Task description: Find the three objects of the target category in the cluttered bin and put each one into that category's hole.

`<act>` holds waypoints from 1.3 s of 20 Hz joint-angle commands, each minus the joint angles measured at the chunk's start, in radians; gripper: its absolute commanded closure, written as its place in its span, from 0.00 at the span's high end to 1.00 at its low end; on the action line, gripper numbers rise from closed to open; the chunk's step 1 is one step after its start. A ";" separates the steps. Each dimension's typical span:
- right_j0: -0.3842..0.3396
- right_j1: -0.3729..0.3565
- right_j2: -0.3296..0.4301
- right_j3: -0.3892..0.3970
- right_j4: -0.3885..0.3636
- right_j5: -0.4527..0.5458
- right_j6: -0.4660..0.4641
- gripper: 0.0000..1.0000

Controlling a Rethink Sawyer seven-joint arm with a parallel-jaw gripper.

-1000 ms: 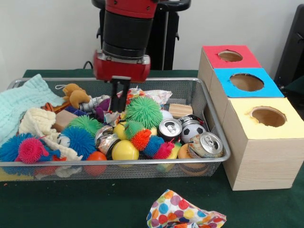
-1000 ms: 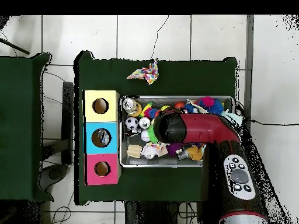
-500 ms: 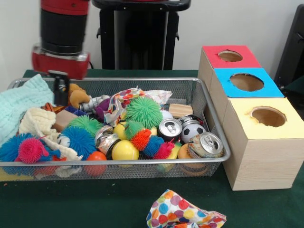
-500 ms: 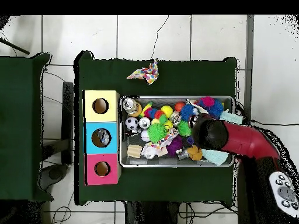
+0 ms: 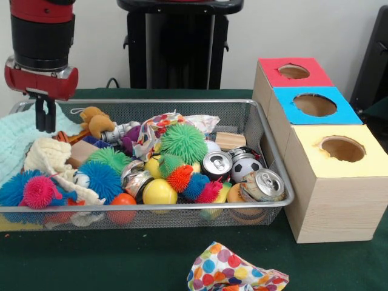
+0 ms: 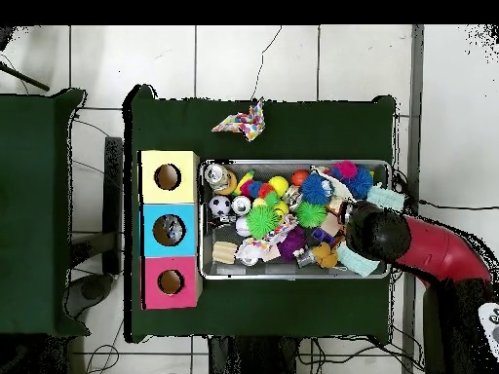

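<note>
Gripper (image 5: 45, 115), fingers seemingly together and empty, has swung from mid-bin to the upper left over the towel (image 5: 21, 130); cans (image 5: 216, 163) remain in the bin (image 5: 267, 154), but something already lies in the blue box.

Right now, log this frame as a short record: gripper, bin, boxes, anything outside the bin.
gripper: fingers close together, holding nothing visible, above the mint cloth at one end of the bin
bin: wire mesh, full of spiky balls, cans, cloths, toys
cans: several at the end nearest the boxes
boxes: yellow, blue, red, one hole each
outside bin: dotted paper on the table
</note>
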 commanded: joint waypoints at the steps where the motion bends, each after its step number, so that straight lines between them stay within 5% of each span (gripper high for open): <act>1: 0.029 0.027 0.060 0.078 -0.042 -0.059 0.049 0.00; 3: 0.023 0.024 0.071 0.081 -0.058 -0.066 0.021 0.00; 4: 0.020 0.023 0.070 0.086 -0.048 -0.066 0.028 1.00; 26: -0.027 0.075 0.095 0.113 0.055 -0.133 0.128 1.00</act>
